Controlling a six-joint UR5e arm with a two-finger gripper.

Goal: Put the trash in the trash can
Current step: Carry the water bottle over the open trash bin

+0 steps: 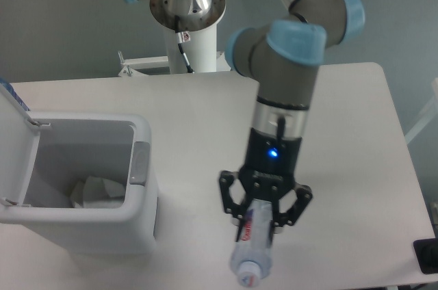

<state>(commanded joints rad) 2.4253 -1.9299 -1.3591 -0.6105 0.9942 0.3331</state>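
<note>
The trash can stands at the left of the surface, its lid tipped open on its left side, and a carton lies inside at the bottom. To the can's right, well apart from it, the claw hangs over the front of the surface with the bottle between its fingers, the bottle's cap end toward the front edge. The arm's base post stands behind the surface's rear edge
</note>
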